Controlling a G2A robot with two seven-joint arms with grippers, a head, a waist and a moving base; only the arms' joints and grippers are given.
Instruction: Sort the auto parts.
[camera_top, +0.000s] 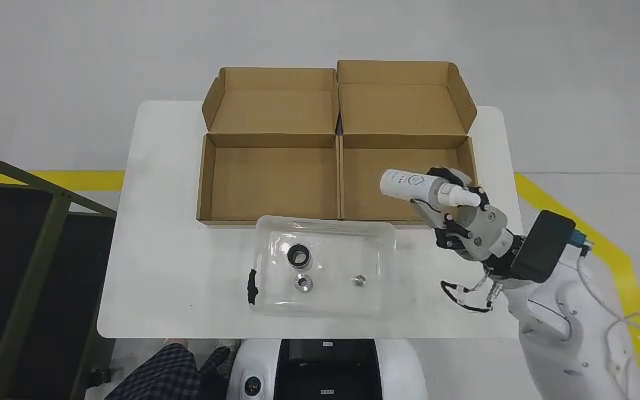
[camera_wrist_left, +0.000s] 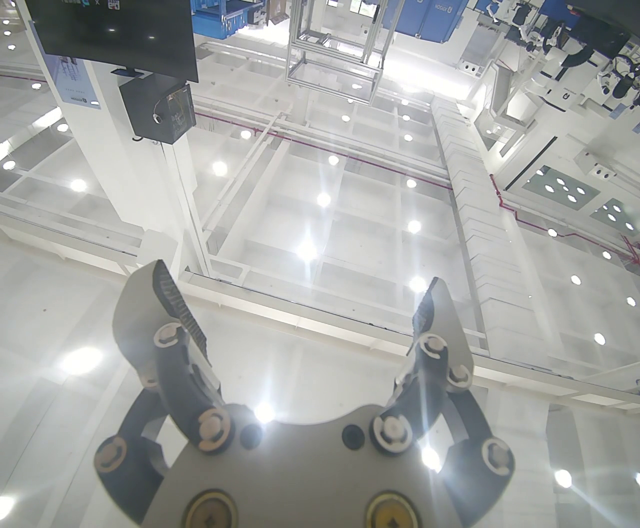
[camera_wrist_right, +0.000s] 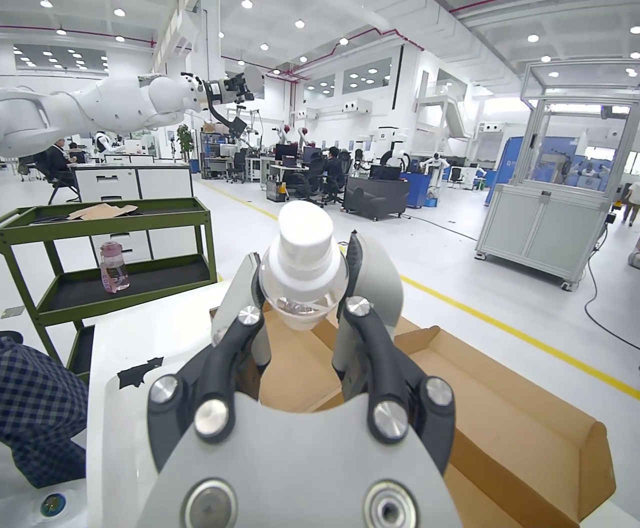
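Closest to us, the right gripper (camera_wrist_right: 304, 272) is squeezing a white spray bottle (camera_wrist_right: 305, 235), with its two fingers shut tight around the see-through cap end. Looking down on it, the bottle is lying sideways in that grip and hanging over the right cardboard box (camera_top: 375, 195), near the box's front corner. I am guessing the bottle is light, hard and smooth, so it could be turning or slipping easily, and the cap might pop off. The fat round body looks like a safer place to hold. Beside that box, the left cardboard box (camera_top: 270, 185) is sitting open. Just in front of both boxes, a clear tray (camera_top: 325, 222) is holding a black ring (camera_top: 298, 256), a shiny metal piece (camera_top: 303, 284) and a tiny nut (camera_top: 359, 281). The left gripper (camera_wrist_left: 297, 285) is pointing up at the ceiling, with its fingers spread wide and holding nothing.
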